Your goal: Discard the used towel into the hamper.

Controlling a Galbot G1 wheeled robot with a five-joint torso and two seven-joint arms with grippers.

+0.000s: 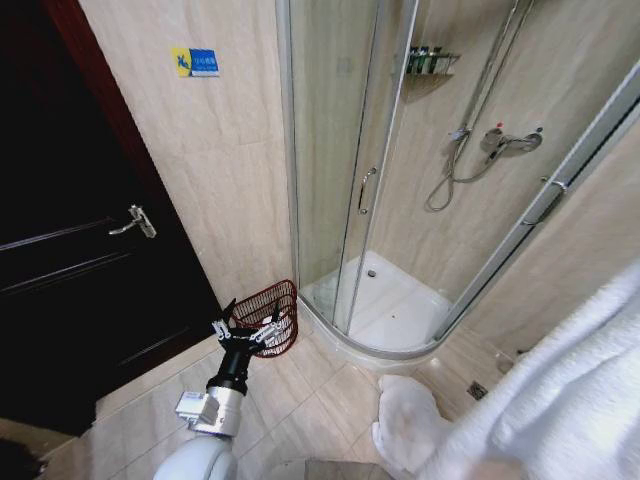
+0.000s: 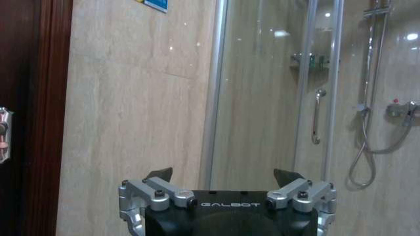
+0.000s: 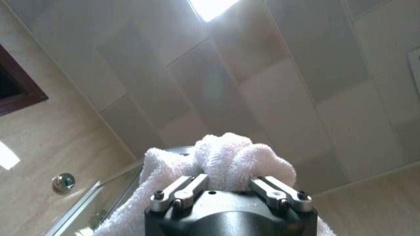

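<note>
While the white towel hangs large along the right of the head view, the hamper sits well apart from it on the tiled floor, in the corner between the beige wall and the glass shower enclosure, beside the dark door. It is a reddish open-weave basket, upright so its mouth faces up. The left gripper is stretched toward it and overlaps its rim; whether it touches I cannot tell.

From the left wrist view, the left gripper has its jaws spread wide with nothing between them, pointing at the wall and shower glass.

From the right wrist view, the right gripper is clamped on a bunched fold of the towel, pointing up at the ceiling.

Doing this step well, I judge, means carrying the towel across and low enough that its trailing length clears the rim, releasing only once the bulk hangs over the mouth, and keeping the left arm out of the path.
</note>
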